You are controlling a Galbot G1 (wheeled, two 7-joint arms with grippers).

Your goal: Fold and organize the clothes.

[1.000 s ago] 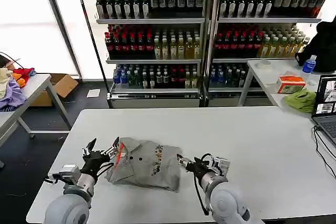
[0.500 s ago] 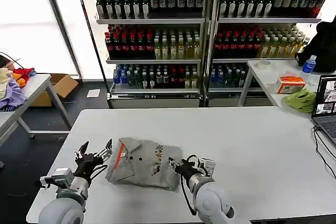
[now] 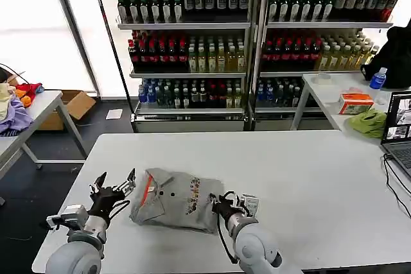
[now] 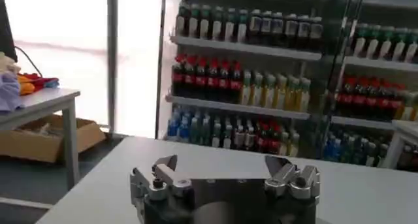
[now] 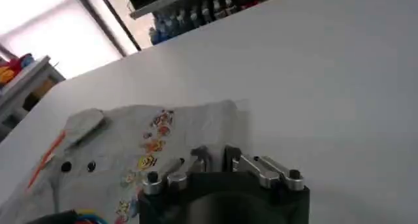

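Note:
A folded light grey T-shirt [image 3: 174, 201] lies on the white table [image 3: 308, 184], orange neck strip to the left and chest print facing up. My left gripper [image 3: 114, 186] hovers just left of the collar end, clear of the cloth. In the left wrist view this gripper [image 4: 222, 166] has its jaws spread wide with nothing between them. My right gripper [image 3: 218, 205] sits at the shirt's right edge. In the right wrist view its fingers [image 5: 199, 157] are shut together at the right edge of the shirt [image 5: 130, 140], with no gap.
Bottle shelves [image 3: 192, 49] stand behind the table. A side table at the left holds coloured fabrics [image 3: 16, 110]. The right-hand table carries a lime-green cloth [image 3: 369, 122], an orange box [image 3: 355, 102] and a laptop [image 3: 399, 129]. A cable [image 3: 388, 171] trails over the table's right side.
The right gripper has slid left, up to the shirt's right edge. The left gripper has drawn back a little to the left, away from the collar, and stays open.

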